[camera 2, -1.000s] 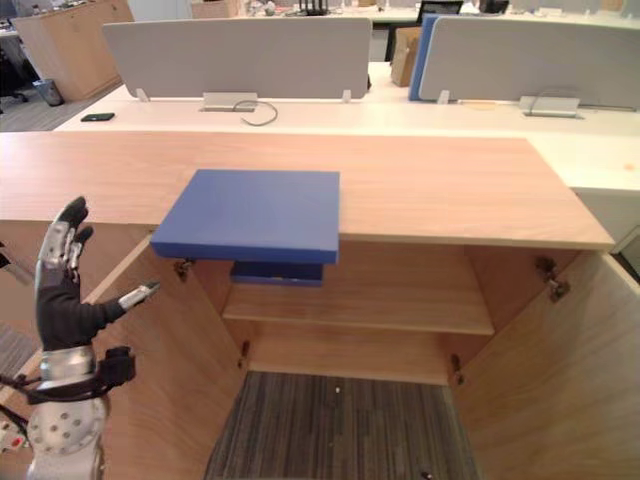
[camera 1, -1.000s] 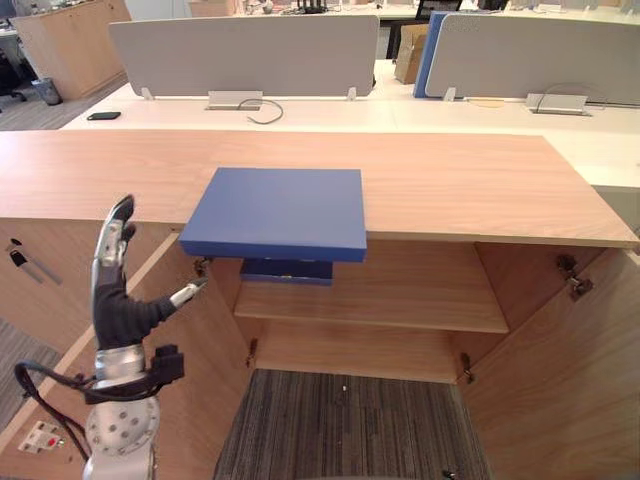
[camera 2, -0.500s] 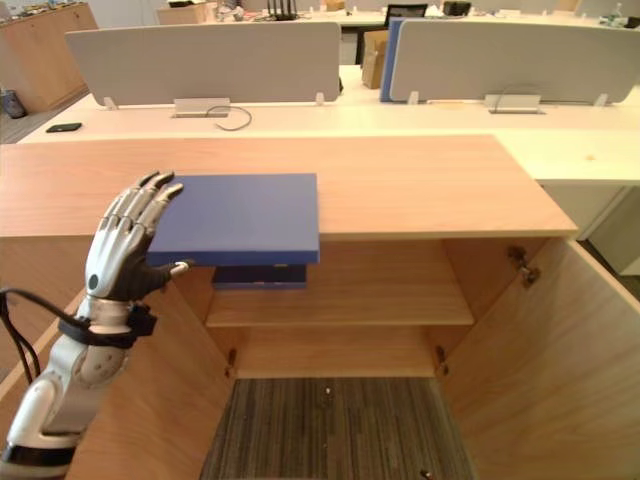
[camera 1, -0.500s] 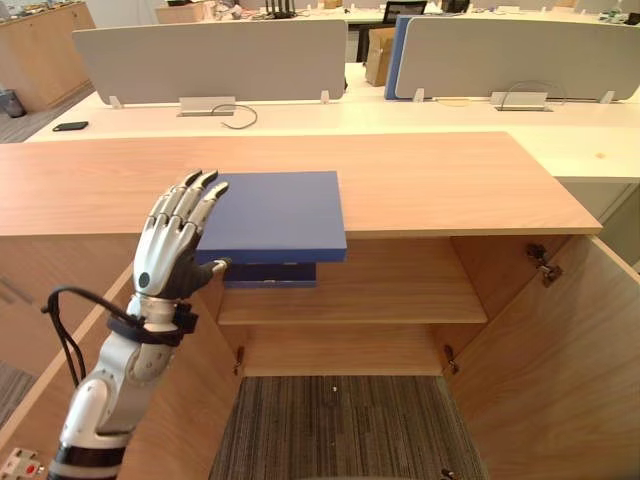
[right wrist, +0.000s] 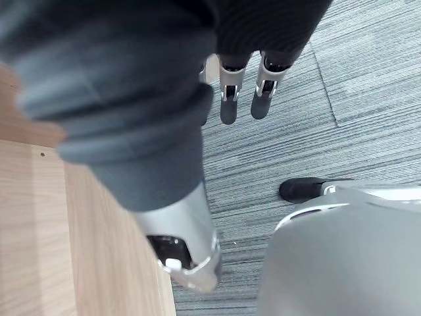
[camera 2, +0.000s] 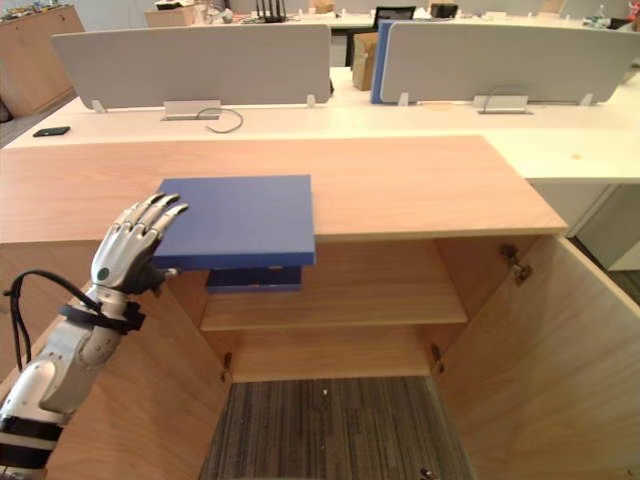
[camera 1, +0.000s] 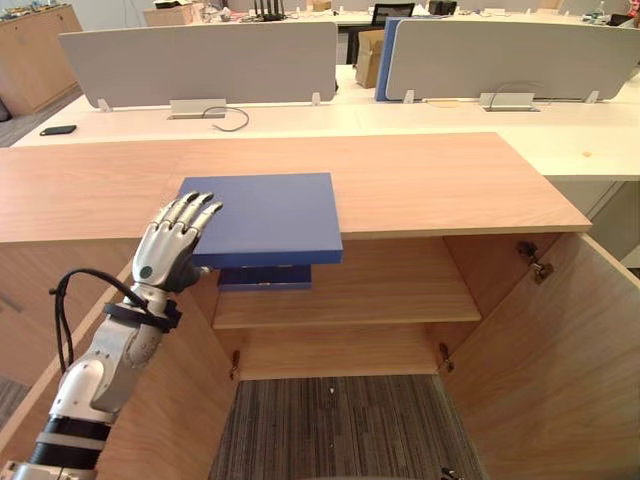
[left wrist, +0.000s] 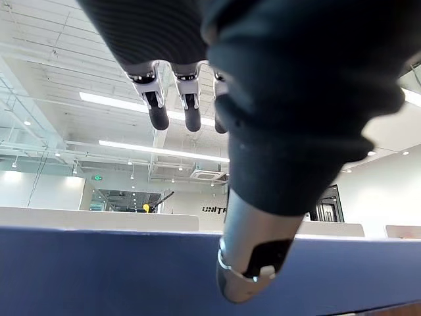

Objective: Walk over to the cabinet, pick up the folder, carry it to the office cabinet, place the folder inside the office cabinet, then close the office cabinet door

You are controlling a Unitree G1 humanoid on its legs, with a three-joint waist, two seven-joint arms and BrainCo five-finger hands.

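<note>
Left hand (camera 1: 160, 262) sits at the blue folder's (camera 1: 265, 212) near-left corner, fingers (camera 1: 199, 211) straight above it and thumb (left wrist: 253, 260) under the edge overhanging the cabinet top (camera 1: 430, 180), nothing gripped. Best to slide in deeper, then pinch firmly and lift level. Right hand (right wrist: 131, 99) hangs relaxed, empty.

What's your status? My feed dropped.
Left hand open at folder edge, no grip. Right hand open, idle. Folder overhangs cabinet top, not lifted. Nothing blocking.
</note>
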